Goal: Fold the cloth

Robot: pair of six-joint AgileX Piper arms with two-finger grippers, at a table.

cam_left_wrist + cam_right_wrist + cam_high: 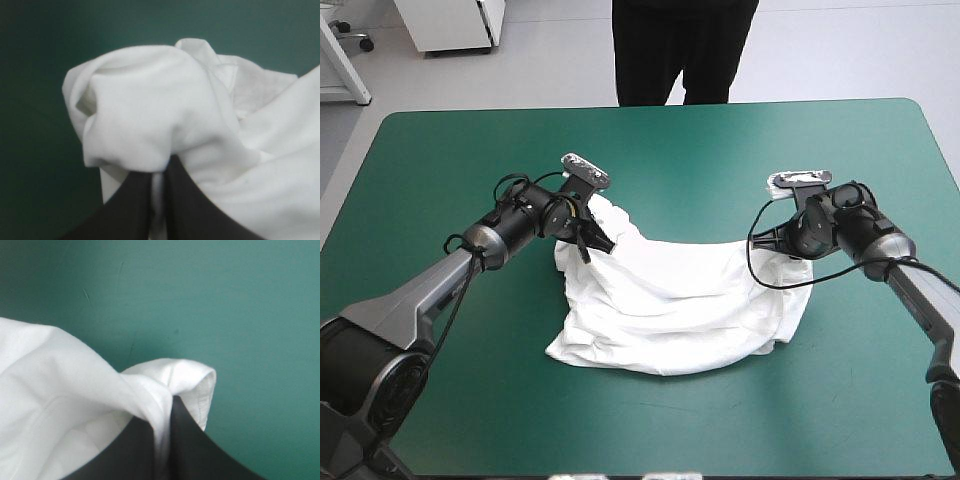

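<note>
The white T-shirt hangs stretched between my two grippers over the middle of the teal-green table, its lower part resting crumpled on the cover. My left gripper is shut on the T-shirt at its left upper corner. In the left wrist view the cloth bunches over the black fingers, which pinch a fold. My right gripper is shut on the T-shirt at its right upper corner. The right wrist view shows a hemmed edge folded over the nearly closed fingers.
Bare teal-green cover lies beyond the T-shirt toward the far edge, and more lies toward the near edge. A person stands beyond the far edge, not over the table.
</note>
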